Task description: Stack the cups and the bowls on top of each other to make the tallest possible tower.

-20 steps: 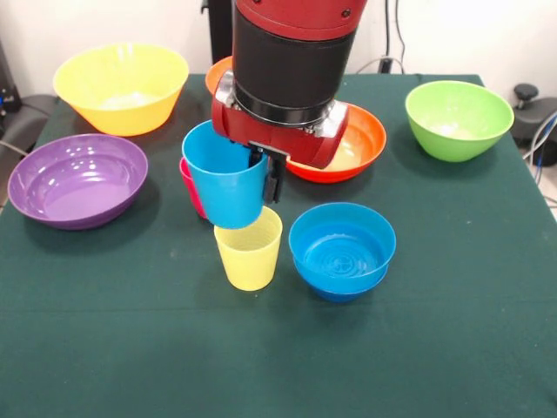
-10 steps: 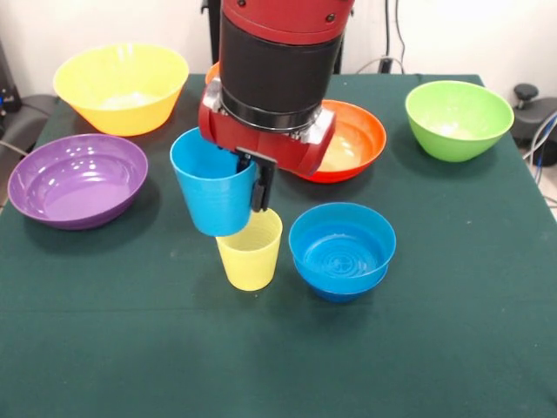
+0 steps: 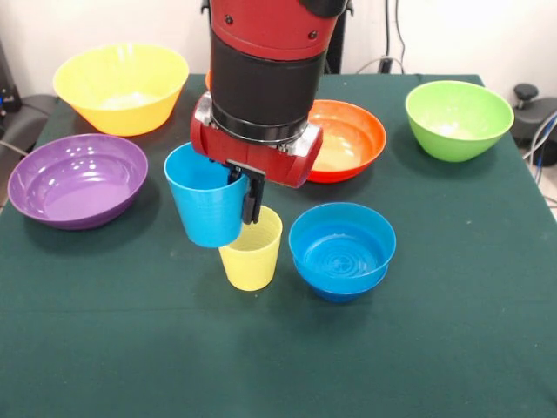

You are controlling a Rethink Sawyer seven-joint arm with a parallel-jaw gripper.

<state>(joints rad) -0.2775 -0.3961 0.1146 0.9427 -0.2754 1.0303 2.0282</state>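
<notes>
The gripper (image 3: 246, 187) is clamped on the rim of the light blue cup (image 3: 207, 205), one finger inside and one outside, holding it clear of the table. The cup hangs just beside and overlapping the yellow cup (image 3: 251, 250). Step in hand, by judgement: transport. Next: centre the blue cup over the yellow cup's mouth, then lower.

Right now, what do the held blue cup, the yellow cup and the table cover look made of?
Blue cup: likely plastic, opaque, fine ribbing, soft sheen.
Yellow cup: likely thin plastic, ribbed; looks slightly translucent at the rim.
Table cover: seems to be dark green cloth or felt, matte, no glare.
The gripper grips the blue cup's rim.
</notes>
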